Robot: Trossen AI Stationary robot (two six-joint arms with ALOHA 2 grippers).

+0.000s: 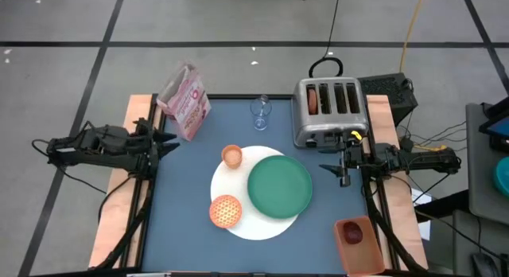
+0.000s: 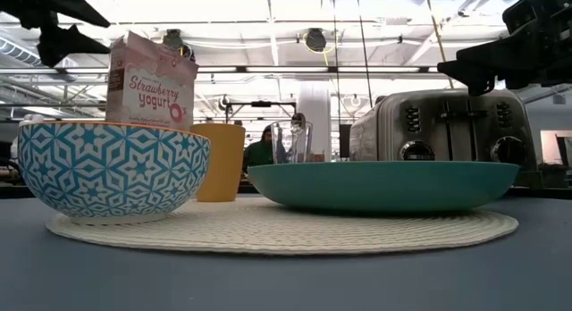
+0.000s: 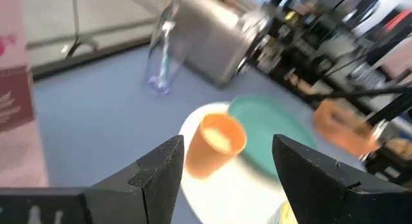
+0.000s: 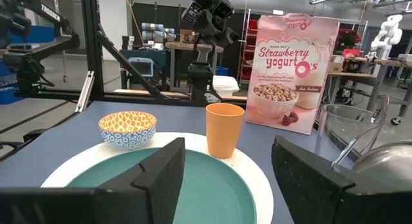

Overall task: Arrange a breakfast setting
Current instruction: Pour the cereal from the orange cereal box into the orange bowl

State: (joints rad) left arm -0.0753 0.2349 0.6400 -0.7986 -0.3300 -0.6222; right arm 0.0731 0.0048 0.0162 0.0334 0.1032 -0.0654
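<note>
A white round mat (image 1: 256, 225) lies mid-table. On it rest a green plate (image 1: 280, 185), an orange cup (image 1: 231, 156) and a small bowl (image 1: 225, 211), orange inside and blue-patterned outside. A clear glass (image 1: 260, 111) stands behind the mat, with what looks like a metal spoon (image 4: 360, 130) leaning in it. A brown bagel (image 1: 312, 98) sticks out of a toaster slot. A dark red fruit (image 1: 354, 233) lies in a brown bin at the front right. My left gripper (image 1: 171, 142) is open and empty left of the cup. My right gripper (image 1: 332, 169) is open and empty right of the plate.
A silver toaster (image 1: 330, 110) stands at the back right, just behind my right gripper. A pink cereal box (image 1: 184, 102) stands at the back left. Bare blue table (image 1: 191, 189) lies between my left gripper and the mat.
</note>
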